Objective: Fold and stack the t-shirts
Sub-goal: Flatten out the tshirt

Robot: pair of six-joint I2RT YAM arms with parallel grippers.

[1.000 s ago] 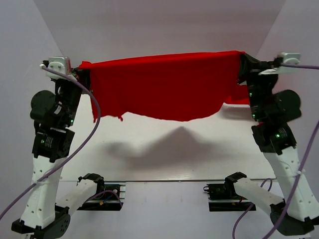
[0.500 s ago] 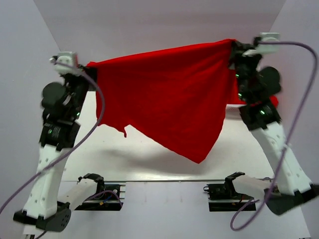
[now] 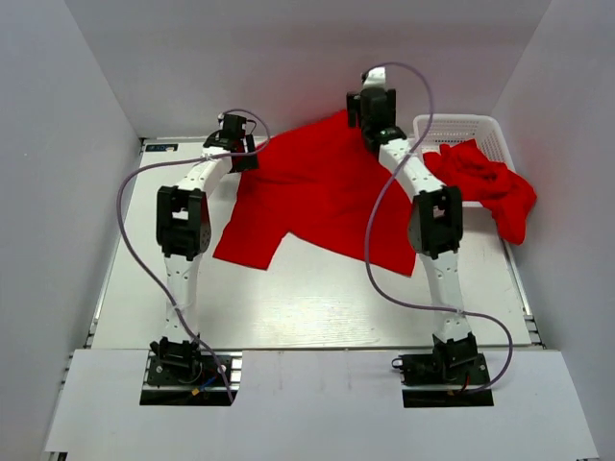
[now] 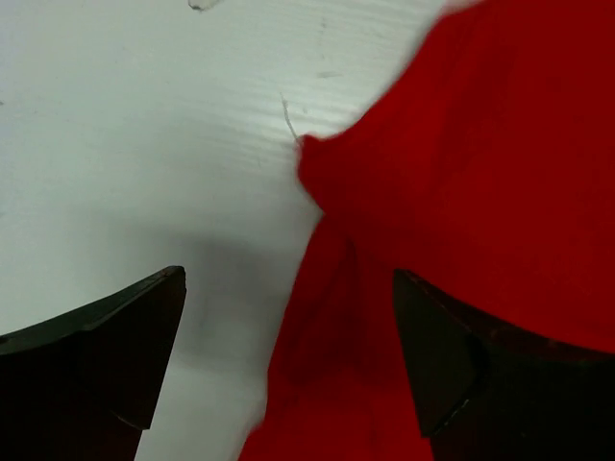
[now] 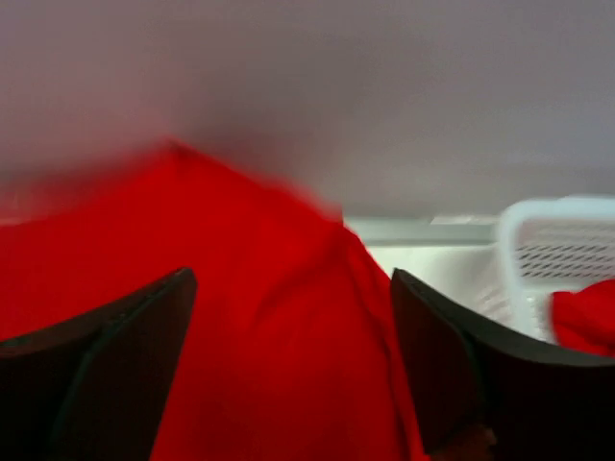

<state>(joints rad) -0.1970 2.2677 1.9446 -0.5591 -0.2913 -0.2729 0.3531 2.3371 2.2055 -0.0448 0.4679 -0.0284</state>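
The left gripper [image 4: 288,279] stood wide, its dark fingers [image 4: 115,346] well apart and clamping nothing. One finger hung over red cloth, the other over the bare white desk [image 4: 144,115]. A loose thread trailed from the cloth's edge there. The right gripper [image 5: 293,279] was also wide and held nothing, with red cloth beneath it and the pale back wall [image 5: 307,86] close ahead.

From above, both arms reached to the far side of the desk. The spread t-shirt [image 3: 317,192] lay open between them, somewhat rumpled. The left gripper was at its far left edge and the right gripper at its far corner.

At the far right stood the white lattice basket [image 3: 456,125]. A red heap [image 3: 480,182] lay in it and spilled over its near right rim; whether this was one shirt or several could not be told. A small dark label [image 3: 161,147] at the desk's far left corner was too small to read.
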